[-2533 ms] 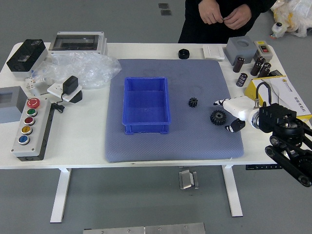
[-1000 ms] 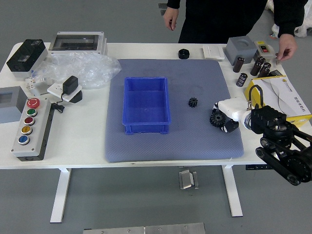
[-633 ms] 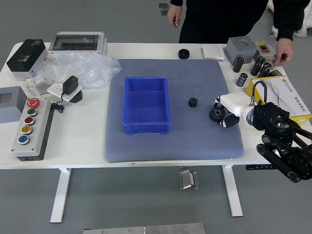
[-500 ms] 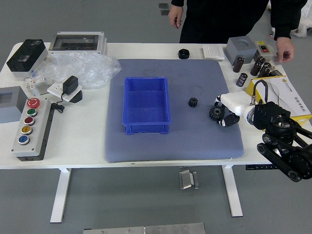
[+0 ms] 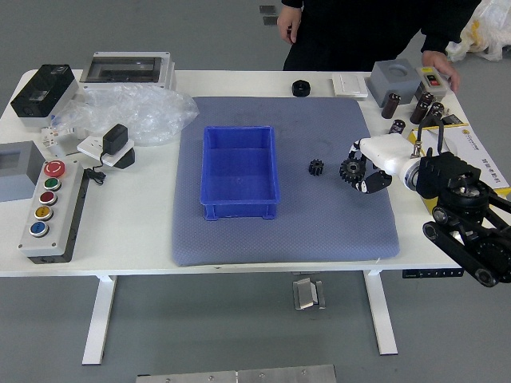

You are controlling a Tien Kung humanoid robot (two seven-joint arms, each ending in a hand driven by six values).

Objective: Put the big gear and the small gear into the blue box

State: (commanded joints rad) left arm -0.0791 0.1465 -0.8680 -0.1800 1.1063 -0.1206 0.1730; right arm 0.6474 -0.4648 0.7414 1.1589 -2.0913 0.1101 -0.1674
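Right of centre, the right hand (image 5: pixel 383 155) grips the big gear (image 5: pixel 352 170). The small gear (image 5: pixel 316 167) lies left of it, nearer the blue box (image 5: pixel 238 174).

Box (image 5: pixel 238 209) showing solid blue. Big gear (image 5: pixel 352 171), small gear (image 5: pixel 316 167) showing black. Mat (image 5: pixel 279 241) showing blue-grey, fine-patterned. Panel (image 5: pixel 65 227) near white table's (image 5: pixel 120 239) left edge showing grey, buttons (image 5: pixel 52 183) running red, green, red, yellow, blue.

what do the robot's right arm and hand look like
The right arm is glossy black, built of rounded joint housings with small round fittings along it. A dark cable loops up near the wrist. The right hand has a white back and palm section with black fingers.
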